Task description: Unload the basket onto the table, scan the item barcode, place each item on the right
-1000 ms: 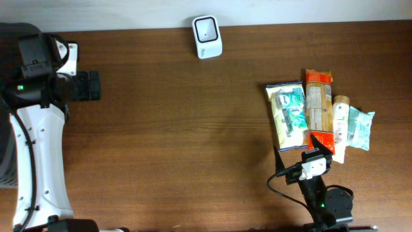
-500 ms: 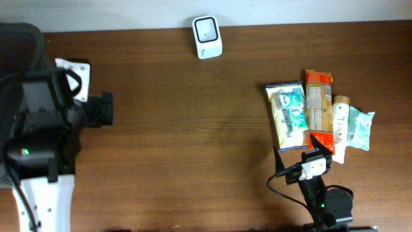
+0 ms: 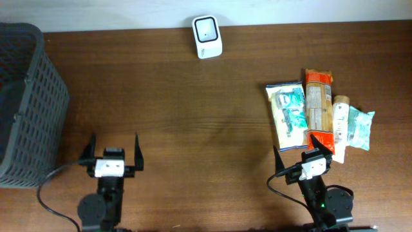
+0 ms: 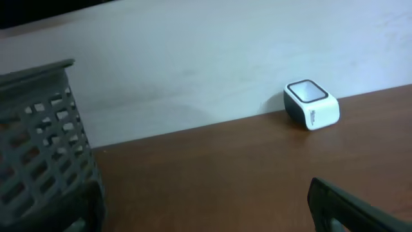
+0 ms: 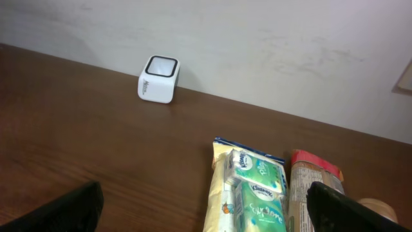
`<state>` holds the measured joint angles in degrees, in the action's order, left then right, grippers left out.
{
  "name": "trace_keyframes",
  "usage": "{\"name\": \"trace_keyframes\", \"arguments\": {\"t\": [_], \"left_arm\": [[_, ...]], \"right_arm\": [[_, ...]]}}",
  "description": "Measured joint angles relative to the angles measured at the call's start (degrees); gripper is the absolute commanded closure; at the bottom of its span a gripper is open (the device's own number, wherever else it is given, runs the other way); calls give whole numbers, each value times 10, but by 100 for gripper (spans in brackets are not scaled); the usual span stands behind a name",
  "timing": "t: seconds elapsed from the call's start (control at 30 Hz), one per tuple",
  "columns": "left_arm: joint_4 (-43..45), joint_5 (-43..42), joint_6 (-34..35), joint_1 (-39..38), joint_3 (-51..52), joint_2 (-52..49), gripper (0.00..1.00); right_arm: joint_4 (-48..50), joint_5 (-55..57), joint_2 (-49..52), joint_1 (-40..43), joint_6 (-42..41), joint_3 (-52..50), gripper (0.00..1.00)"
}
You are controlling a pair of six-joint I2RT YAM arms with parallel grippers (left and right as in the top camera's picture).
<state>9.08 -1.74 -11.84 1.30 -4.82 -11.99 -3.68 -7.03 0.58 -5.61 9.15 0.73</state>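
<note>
The white barcode scanner (image 3: 207, 37) stands at the table's far edge, window up, also visible as the scanner (image 4: 311, 104) in the left wrist view and the scanner (image 5: 158, 78) in the right wrist view. The items lie in a row at the right: a green tissue pack (image 3: 288, 115), an orange packet (image 3: 319, 109), a cream tube (image 3: 340, 125) and a small pale green pack (image 3: 360, 127). My right gripper (image 3: 295, 151) is open at the near end of the tissue pack (image 5: 254, 190), holding nothing. My left gripper (image 3: 113, 145) is open and empty over bare table at the front left.
A dark grey mesh basket (image 3: 26, 103) stands at the left edge, just left of my left gripper (image 4: 212, 216), with its wall (image 4: 38, 148) close by. A pale wall runs behind the table's far edge.
My left arm has swung from the back left corner down to the front left of the table, uncovering the basket. The right arm and the items have not moved.
</note>
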Motion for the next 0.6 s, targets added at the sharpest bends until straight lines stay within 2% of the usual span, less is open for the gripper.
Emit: {"name": "trace_keyframes", "arguments": {"t": [0.07,0.17,0.2,0.6], "left_arm": [[-23,0,0,0,23,46,1],[-125,0,0,0,39,105,1],[-135,0,0,-2,41,109,1],[-135,0,0,-14,41,111,1]], "right_arm": [[0,0,0,0,0,0,1],[0,0,0,0,0,0,1],[0,0,0,0,0,0,1],[0,0,0,0,0,0,1]]}}
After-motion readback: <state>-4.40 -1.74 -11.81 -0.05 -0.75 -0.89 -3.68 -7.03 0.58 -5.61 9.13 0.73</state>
